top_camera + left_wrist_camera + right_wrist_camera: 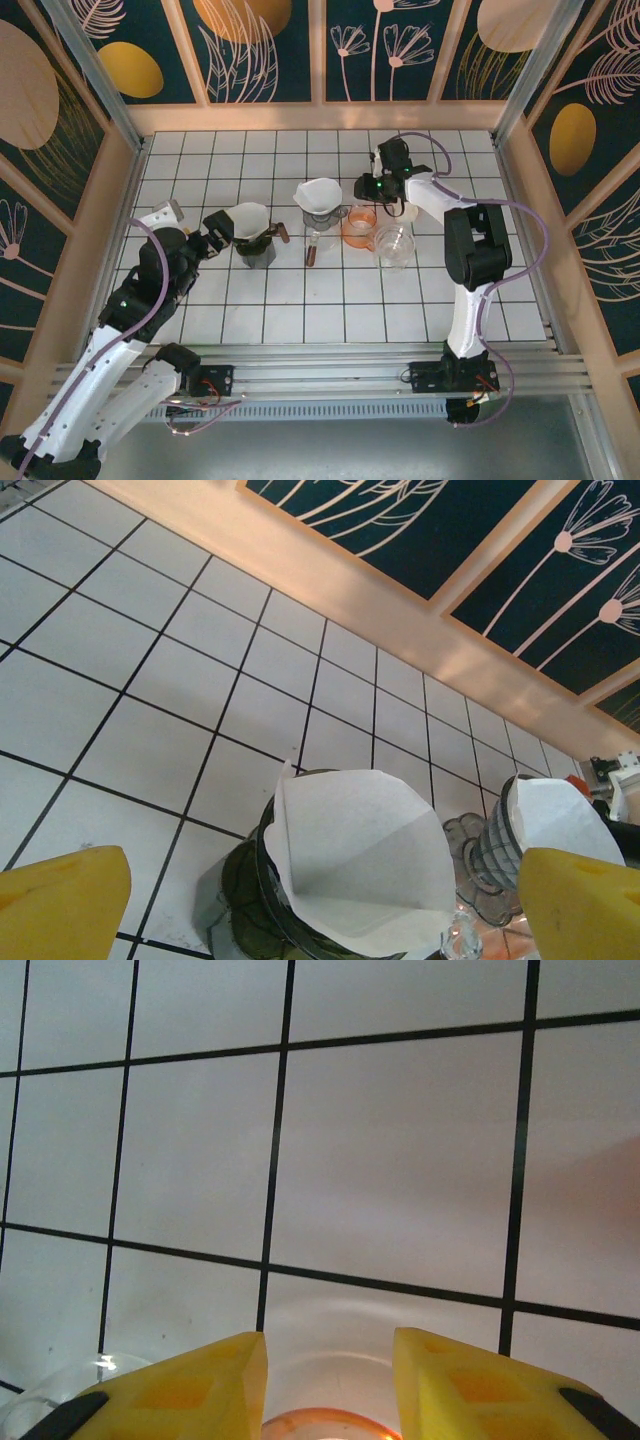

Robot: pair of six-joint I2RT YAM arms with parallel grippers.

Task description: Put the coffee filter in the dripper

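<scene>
You don't seem done yet: the coffee filter (360, 865) sits in the dark dripper (235, 900) at three o'clock from your left gripper (216, 231), fingers spread wide and empty, while the right gripper (330, 1375) at one o'clock holds nothing between half-parted fingers.

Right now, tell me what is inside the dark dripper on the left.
A white paper coffee filter, opened into a cone, rising above the rim. It hides the inner wall and bottom of the dripper, so anything beneath cannot be seen.
</scene>
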